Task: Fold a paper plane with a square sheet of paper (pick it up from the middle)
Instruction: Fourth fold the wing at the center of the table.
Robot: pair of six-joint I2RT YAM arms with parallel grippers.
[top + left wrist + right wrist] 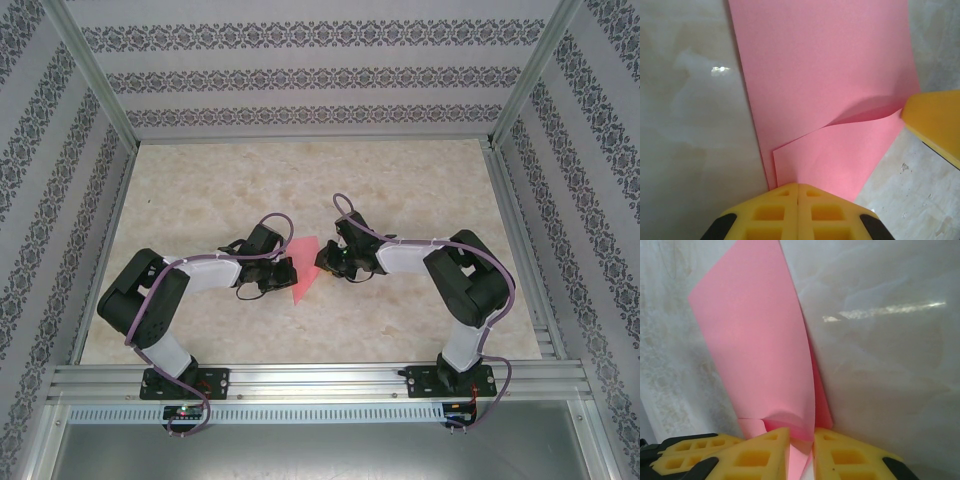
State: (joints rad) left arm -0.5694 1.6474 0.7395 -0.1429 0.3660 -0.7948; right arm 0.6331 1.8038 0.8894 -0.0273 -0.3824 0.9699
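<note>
The salmon-pink square sheet of paper (303, 270) lies on the table between my two grippers, with one flap folded over itself. In the left wrist view the sheet (825, 75) runs up from my left gripper (798, 186), whose yellow fingers are shut on the folded edge at their tips. My right gripper (801, 437) stands with its fingers a narrow gap apart, and a curled fold of the sheet (755, 340) sits between them. In the top view the left gripper (288, 272) and the right gripper (325, 262) face each other across the paper.
The beige marble-patterned table (420, 190) stretches behind and to both sides of the arms. Metal frame posts and patterned walls (300, 75) close it in. A yellow finger of the other gripper (935, 125) shows at the sheet's right edge.
</note>
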